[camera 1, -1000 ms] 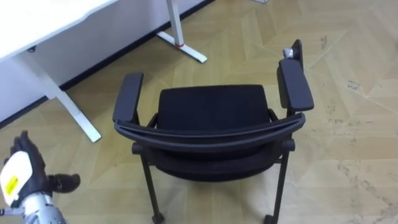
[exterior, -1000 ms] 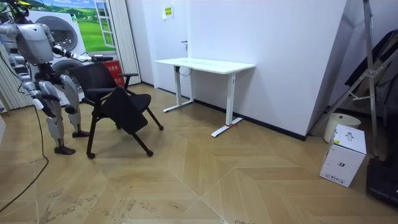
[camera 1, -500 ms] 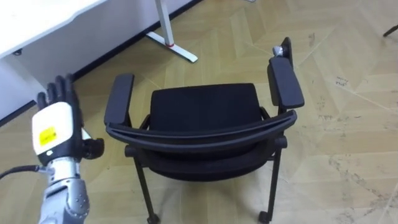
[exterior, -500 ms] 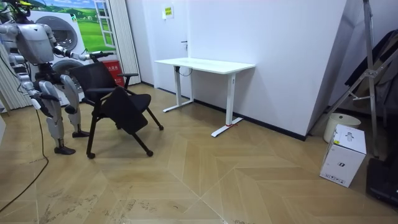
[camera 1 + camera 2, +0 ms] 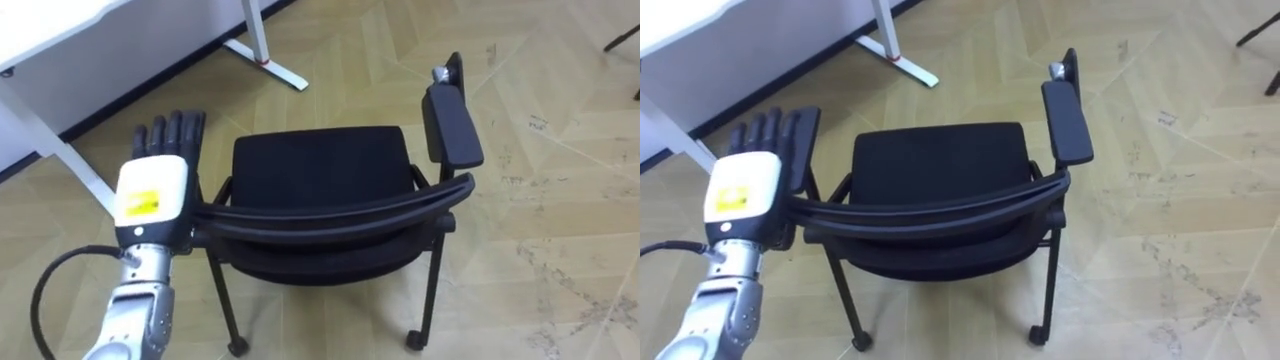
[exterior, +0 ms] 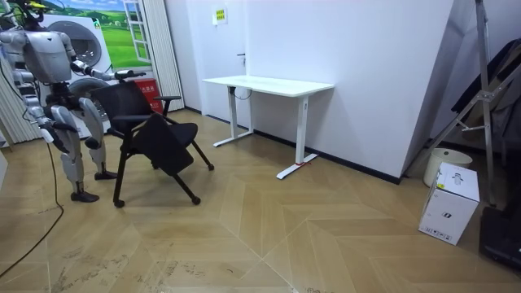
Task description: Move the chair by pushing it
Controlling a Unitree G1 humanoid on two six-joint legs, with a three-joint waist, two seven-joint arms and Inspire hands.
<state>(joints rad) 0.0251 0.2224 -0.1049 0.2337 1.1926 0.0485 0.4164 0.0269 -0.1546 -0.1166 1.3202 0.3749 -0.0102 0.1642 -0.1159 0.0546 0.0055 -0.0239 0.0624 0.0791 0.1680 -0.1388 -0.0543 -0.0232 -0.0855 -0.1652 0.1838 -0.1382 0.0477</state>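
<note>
Hiding armrest (image 5: 810,140) of chair (image 5: 320,168), left hand (image 5: 152,198) flat

A white desk (image 6: 269,85) stands well apart from a white box (image 6: 448,203).

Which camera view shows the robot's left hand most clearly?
The left eye view: the left hand shows from behind, fingers straight, over an armrest of the chair. The right eye view shows much the same nearer its edge. In the room view it is too small to read.

One black chair (image 5: 320,170) (two armrests (image 5: 452,125) on it), one white desk (image 6: 269,85) and one white box (image 6: 449,203).
</note>
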